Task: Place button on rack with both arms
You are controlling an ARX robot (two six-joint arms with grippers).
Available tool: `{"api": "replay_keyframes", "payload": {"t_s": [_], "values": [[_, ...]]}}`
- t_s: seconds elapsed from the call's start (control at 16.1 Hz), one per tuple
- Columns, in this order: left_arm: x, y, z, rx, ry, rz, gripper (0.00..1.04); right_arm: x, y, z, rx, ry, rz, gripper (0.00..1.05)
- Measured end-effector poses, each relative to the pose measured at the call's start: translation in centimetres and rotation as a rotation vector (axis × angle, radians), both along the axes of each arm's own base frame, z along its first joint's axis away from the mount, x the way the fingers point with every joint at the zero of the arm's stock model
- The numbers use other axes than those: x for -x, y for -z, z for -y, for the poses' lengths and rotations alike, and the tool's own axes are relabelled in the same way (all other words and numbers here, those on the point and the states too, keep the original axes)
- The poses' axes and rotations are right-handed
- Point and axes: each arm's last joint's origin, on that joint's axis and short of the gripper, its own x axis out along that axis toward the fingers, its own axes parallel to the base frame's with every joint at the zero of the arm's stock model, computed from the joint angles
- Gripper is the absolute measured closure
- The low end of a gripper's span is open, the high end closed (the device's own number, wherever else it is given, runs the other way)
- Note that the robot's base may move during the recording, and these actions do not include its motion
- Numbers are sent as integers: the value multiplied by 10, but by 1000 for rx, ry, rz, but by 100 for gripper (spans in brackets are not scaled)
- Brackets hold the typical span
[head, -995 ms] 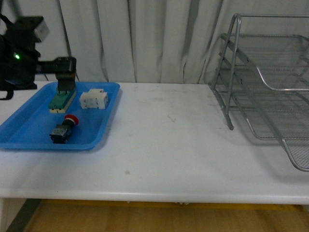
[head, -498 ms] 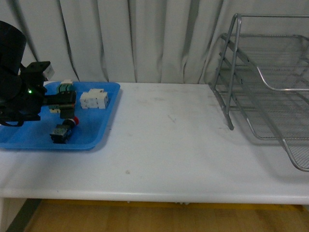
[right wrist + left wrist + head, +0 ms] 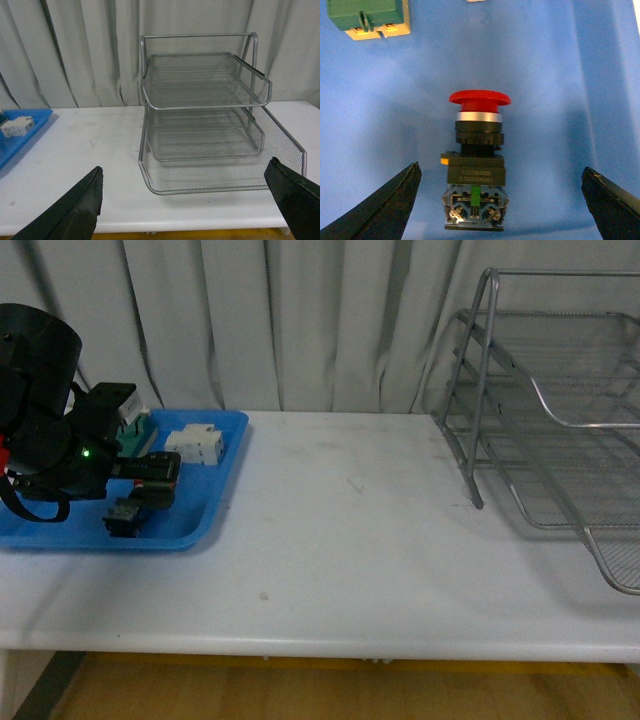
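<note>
Blue tray (image 3: 205, 502) holds the button (image 3: 122, 520) in the front view, just under the left gripper (image 3: 155, 483). Left wrist: its fingers (image 3: 385, 210) stand wide apart on both sides, not touching the red cap or black-and-blue body. Right wrist: the right gripper (image 3: 185, 167) is also spread, facing the rack (image 3: 200, 100).

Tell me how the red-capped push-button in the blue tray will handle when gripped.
The red-capped push-button with black-and-blue blocky body looks like rigid plastic, unlikely to flex. Lying on its side, the squarish body should stop rolling. On the smooth blue plastic tray it may slide if nudged.
</note>
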Motion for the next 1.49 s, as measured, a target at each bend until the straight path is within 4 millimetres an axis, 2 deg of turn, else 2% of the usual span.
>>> {"api": "replay_keyframes", "payload": {"t_s": [0.25, 0.44, 0.56, 0.75, 0.81, 1.12, 1.18, 1.31, 1.43, 1.49], "values": [[-1, 16, -4, -52, -12, -32, 7, 0, 0, 0, 0, 0, 0, 6], [-4, 13, -4, -40, -1, -20, 7, 0, 0, 0, 0, 0, 0, 6], [-7, 11, -3, -39, 0, -9, 27, 0, 0, 0, 0, 0, 0, 6], [-6, 25, -1, -71, 7, -41, 61, 0, 0, 0, 0, 0, 0, 6], [-6, 25, -1, -72, 7, -38, 67, 0, 0, 0, 0, 0, 0, 6], [-7, 23, 2, -67, 15, -27, 69, 0, 0, 0, 0, 0, 0, 6], [-4, 16, 2, -63, 16, -12, 69, 0, 0, 0, 0, 0, 0, 6], [3, -12, 1, -44, 16, 57, 69, 0, 0, 0, 0, 0, 0, 6], [16, -56, -2, -38, 9, 174, 69, 0, 0, 0, 0, 0, 0, 6], [24, -70, -2, -39, 6, 206, 69, 0, 0, 0, 0, 0, 0, 6]]}}
